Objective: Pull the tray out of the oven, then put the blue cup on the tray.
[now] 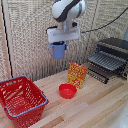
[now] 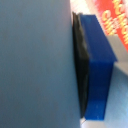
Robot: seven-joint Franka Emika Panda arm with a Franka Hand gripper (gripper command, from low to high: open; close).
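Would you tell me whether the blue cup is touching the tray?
Apart. The exterior view shows the blue cup held high in the air, well clear of the tray.

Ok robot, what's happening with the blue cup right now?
Pincer shut on blue cup, held high over table. Tray already out of oven. Orange box and red bowl sit below the route.

1. The oven [image 1: 114, 52] is sitting at the right edge of the exterior view, on the worktop [image 1: 95, 107].
2. The tray [image 1: 106, 60] is sticking out of the oven toward the frame's centre.
3. A box [image 1: 77, 75] is standing just left of the oven's open door, at centre frame.
4. A bowl [image 1: 67, 90] is lying in front of the box, lower centre.
5. A basket [image 1: 21, 100] is occupying the lower left corner.
6. The blue cup [image 1: 58, 49] is hanging in the pincer [image 1: 60, 44] at upper centre, above the box and bowl.
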